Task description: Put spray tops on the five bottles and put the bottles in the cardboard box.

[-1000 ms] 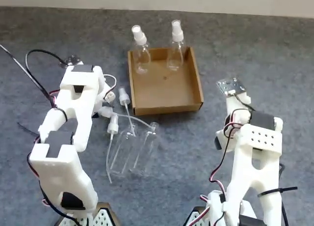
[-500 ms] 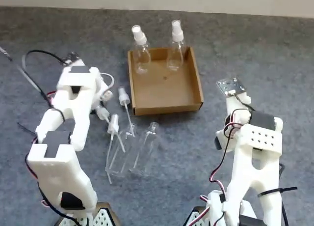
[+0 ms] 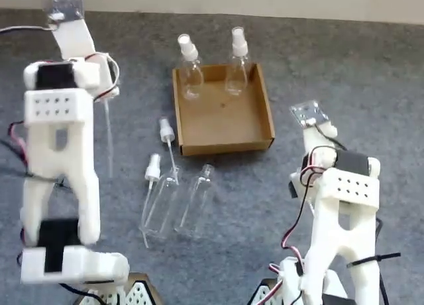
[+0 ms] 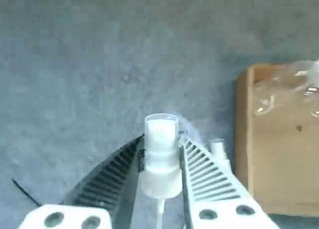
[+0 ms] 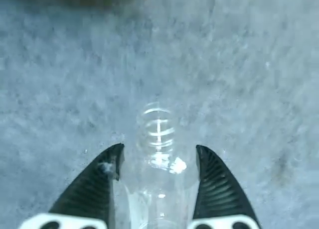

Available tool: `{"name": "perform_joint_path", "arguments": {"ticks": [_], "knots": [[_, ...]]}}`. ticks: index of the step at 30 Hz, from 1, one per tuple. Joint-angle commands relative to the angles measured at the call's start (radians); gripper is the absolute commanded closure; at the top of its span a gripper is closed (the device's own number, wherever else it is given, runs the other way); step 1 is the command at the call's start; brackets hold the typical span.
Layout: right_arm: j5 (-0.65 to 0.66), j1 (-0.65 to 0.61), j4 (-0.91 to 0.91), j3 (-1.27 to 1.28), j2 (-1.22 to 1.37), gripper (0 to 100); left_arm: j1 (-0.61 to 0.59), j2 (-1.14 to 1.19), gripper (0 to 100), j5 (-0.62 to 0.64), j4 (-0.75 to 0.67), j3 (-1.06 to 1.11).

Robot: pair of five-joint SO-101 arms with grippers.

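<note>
Inside left claw — spray top, pinched | inside right claw — bottle, gripped

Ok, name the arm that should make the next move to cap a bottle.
Left. Its gripper holds a spray top with the tube hanging free, and the right gripper holds an uncapped bottle, neck open. Probably the left should carry the top over to it.

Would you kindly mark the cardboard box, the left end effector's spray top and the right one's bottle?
cardboard box [image 3: 225,121]: high view, bare floor.
spray top [image 4: 161,154]: left wrist view, white head.
bottle [image 5: 158,132]: right wrist view, threaded neck.
</note>
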Motion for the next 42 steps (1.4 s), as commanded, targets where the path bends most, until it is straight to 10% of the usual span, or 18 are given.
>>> {"name": "perform_joint_path", "arguments": {"ticks": [1,12,18,30,42], "knots": [[0.003,-0.081,-0.082,-0.111,-0.094,97.9,-0.002,-0.229,99,-0.094,0.04,-0.044],[-0.387,-0.493,-0.329,-0.005,-0.526,99.5,0.016,-0.742,99,-0.137,0.063,0.153],[-0.427,-0.647,-0.633,0.381,-0.762,99.5,0.274,-0.94,99,-0.132,0.021,0.156],[-0.476,-0.687,-0.691,0.725,-1.125,99.5,0.733,-0.753,99,-0.13,-0.431,0.162],[-0.474,-0.685,-0.647,0.759,-1.222,99.5,0.901,-0.555,99,-0.132,-0.534,0.162]]}}
